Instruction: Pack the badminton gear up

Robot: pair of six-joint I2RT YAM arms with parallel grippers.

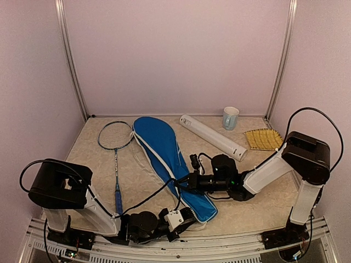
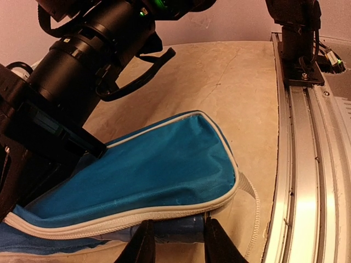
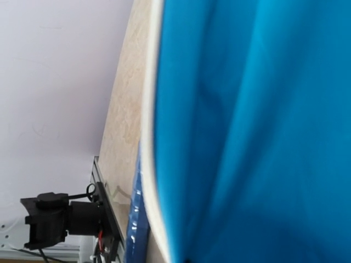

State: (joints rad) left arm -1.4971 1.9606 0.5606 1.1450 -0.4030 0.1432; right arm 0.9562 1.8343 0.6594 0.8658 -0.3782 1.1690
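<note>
Left end effector [image 2: 178, 238] pinches a blue handle [image 2: 175, 230] under the cover's [image 1: 159, 148] narrow end, at the near desk [image 1: 258, 186] edge. Its head is hidden, likely inside. Right end effector [image 1: 186, 180] is closed on the cover's top flap, holding it up. Left to pack: loose racket [image 1: 115, 164] beside the cover, tube [image 1: 213, 137] behind. Shuttlecocks not visible. Mug [image 1: 231, 117] and woven tray sit at the back, out of the way. Right arm crowds the opening.

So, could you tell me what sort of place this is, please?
Probably a robot lab enclosure, not a home or court: plain pale walls box in a table, with metal corner posts and an aluminium mounting rail.
</note>
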